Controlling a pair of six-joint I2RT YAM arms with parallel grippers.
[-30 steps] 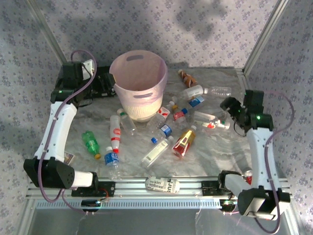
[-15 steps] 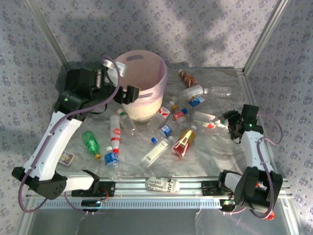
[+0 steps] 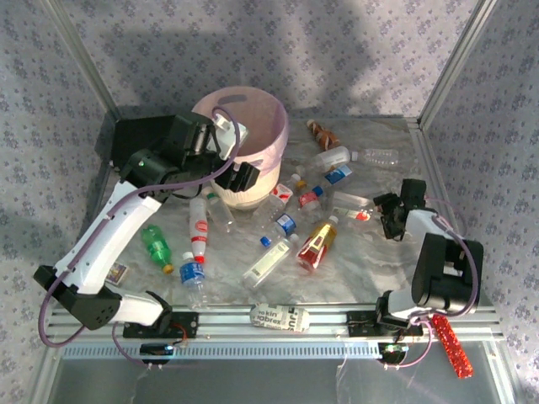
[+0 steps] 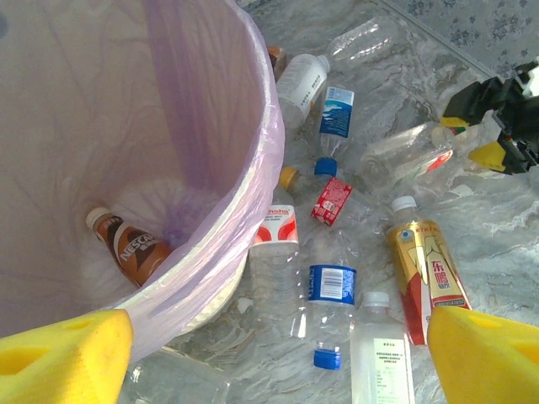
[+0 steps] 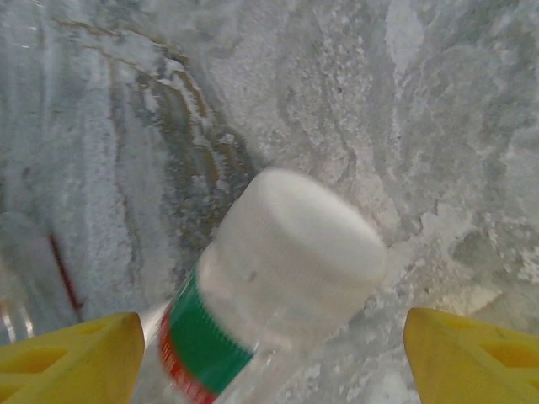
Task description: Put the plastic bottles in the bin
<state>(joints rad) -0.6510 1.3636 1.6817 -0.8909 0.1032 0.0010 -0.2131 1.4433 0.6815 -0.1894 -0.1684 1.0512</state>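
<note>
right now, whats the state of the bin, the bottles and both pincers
bin, upright, open top
left pincer, open, above the bin's rim
right pincer, open
brown bottle, lying inside the bin, cap on
white-capped bottle, between the right pincer's jaws, not gripped
yellow-red bottle, lying on the table, cap on
green bottle, lying on the table

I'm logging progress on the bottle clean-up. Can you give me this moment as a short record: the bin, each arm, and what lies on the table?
bin: upright, one brown bottle lying at its bottom
left gripper: above the bin's rim, jaws open, empty
right gripper: low over the table, jaws open, a white-capped bottle between them
on the table: green bottle, yellow-red bottle and many more, lying loose
</note>
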